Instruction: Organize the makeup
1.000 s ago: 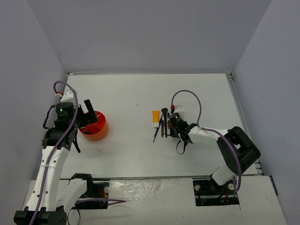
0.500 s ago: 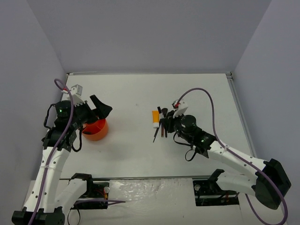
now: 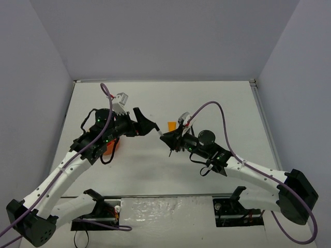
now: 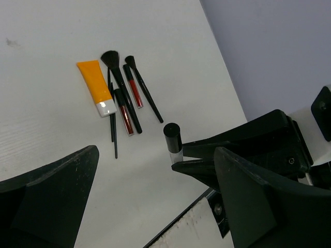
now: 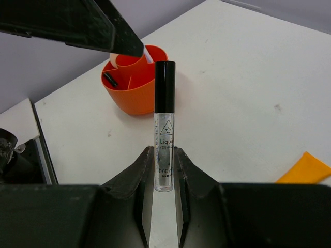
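Observation:
My right gripper (image 5: 164,161) is shut on a clear liquid-eyeshadow tube (image 5: 164,124) with a black cap and holds it upright above the table. The tube also shows in the left wrist view (image 4: 173,139) and the top view (image 3: 163,134). My left gripper (image 3: 147,126) is open and empty, and hovers just left of the tube. The rest of the makeup lies together on the table: an orange-white tube (image 4: 95,93), black brushes (image 4: 120,85), thin pencils (image 4: 114,135) and two red gloss tubes (image 4: 135,93).
The round orange divided tub (image 5: 135,85) stands left of centre, half hidden under my left arm in the top view (image 3: 110,148). A black item (image 5: 108,78) lies in one compartment. Walls close in the table on three sides.
My left gripper swung from over the orange tub to the centre. My right gripper lifted the clear tube off the makeup pile and carried it left toward the left gripper.

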`<state>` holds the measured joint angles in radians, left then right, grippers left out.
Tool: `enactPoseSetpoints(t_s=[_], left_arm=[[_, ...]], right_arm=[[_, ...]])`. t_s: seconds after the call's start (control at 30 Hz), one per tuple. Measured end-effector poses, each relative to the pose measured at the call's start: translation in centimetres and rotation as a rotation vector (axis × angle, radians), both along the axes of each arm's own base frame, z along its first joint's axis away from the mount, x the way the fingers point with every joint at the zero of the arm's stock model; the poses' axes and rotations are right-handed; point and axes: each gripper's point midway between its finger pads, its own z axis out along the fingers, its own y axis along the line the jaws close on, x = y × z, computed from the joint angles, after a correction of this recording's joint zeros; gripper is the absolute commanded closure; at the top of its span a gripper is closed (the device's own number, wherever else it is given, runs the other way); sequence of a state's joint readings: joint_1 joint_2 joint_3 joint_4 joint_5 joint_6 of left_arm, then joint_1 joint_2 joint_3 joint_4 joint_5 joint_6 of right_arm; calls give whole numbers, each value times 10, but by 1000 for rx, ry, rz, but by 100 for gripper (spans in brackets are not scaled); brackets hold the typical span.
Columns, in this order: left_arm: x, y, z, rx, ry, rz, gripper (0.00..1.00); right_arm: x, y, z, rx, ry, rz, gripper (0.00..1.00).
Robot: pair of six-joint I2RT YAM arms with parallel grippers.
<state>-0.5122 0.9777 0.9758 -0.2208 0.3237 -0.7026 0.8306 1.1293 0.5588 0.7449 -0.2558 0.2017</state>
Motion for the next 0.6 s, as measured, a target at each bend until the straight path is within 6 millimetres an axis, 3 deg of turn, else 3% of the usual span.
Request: enactPoseSetpoints(t_s=[0.3,0.6], left_arm=[[0,-29,-10,18,9,-36,42],[1,-45,-17,41,11,-50,95]], right_arm=[[-7,12,2,16,-16,48,100],[-9,14,6,29,-27,55,98]])
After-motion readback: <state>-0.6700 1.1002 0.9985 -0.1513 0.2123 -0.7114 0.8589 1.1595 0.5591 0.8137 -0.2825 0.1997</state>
